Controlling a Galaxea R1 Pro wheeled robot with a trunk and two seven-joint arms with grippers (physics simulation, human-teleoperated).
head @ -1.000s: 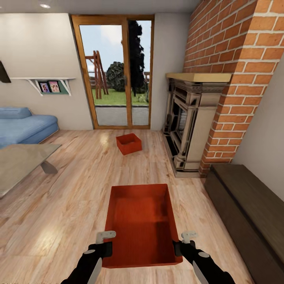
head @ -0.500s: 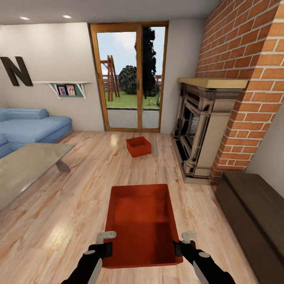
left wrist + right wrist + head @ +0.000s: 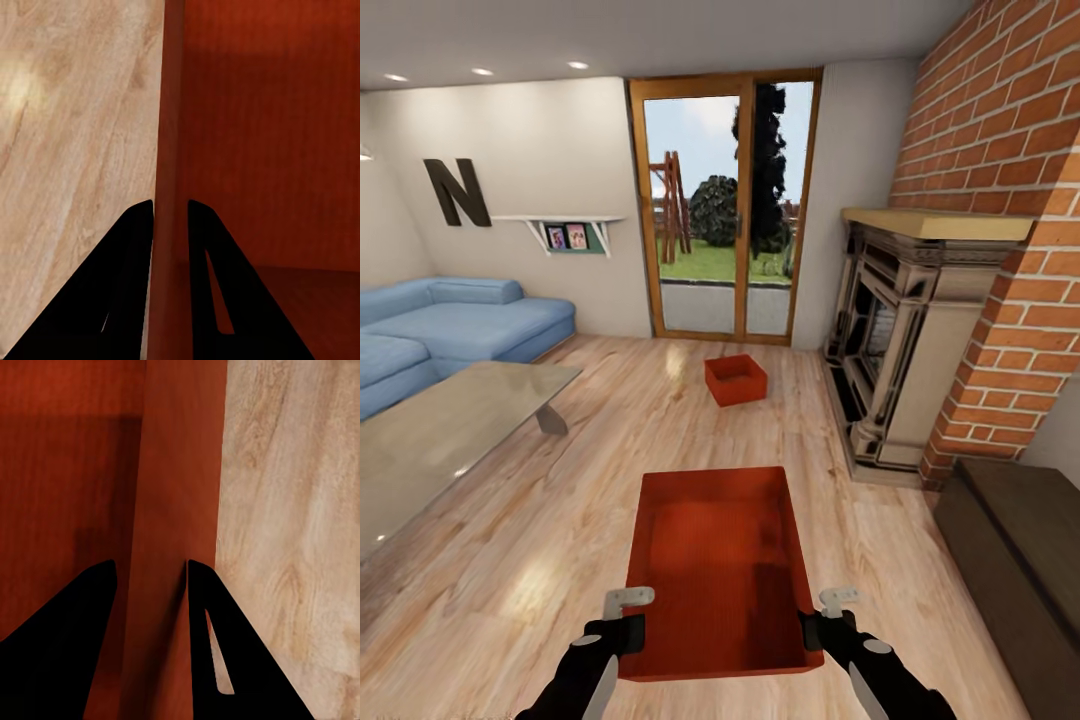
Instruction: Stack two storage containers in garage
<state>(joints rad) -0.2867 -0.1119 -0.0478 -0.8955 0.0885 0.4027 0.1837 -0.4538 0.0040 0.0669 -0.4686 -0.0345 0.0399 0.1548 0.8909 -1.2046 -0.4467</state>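
An open orange-red bin [image 3: 720,565], thin-walled and empty, is gripped by the left gripper [image 3: 622,618] and right gripper [image 3: 828,615] clamping opposite walls. A second matching bin [image 3: 735,379] sits at twelve o'clock on the wood floor [image 3: 520,540].

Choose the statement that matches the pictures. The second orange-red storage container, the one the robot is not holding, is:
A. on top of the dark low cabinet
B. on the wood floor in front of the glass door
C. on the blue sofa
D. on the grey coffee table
B: the far container sits on the wood plank floor before the glass door, while both grippers clamp the walls of the near container.
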